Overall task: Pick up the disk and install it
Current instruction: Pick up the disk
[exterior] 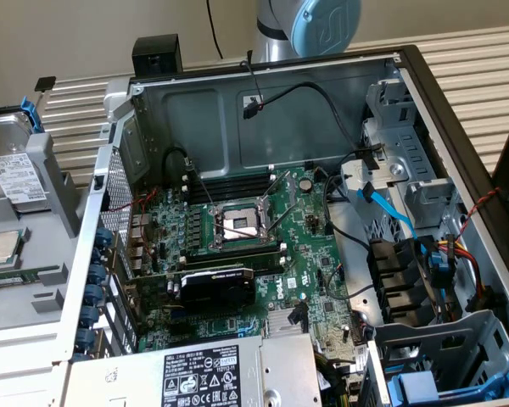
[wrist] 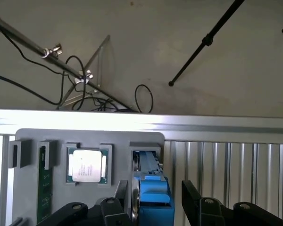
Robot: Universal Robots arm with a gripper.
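Probably stiff, weighty and shock-sensitive, the disk (wrist: 153,190) stands edgewise between wide jaws; best gripped across its faces.

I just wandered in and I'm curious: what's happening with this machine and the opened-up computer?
A robot arm is going for a disk that is meant to go into the open computer case. Its claw is lined up over the disk, jaws open to either side of the blue frame, not gripping it. The disk sits in a grey holder next to the case, beside a chip. Nothing is lifted or installed yet.
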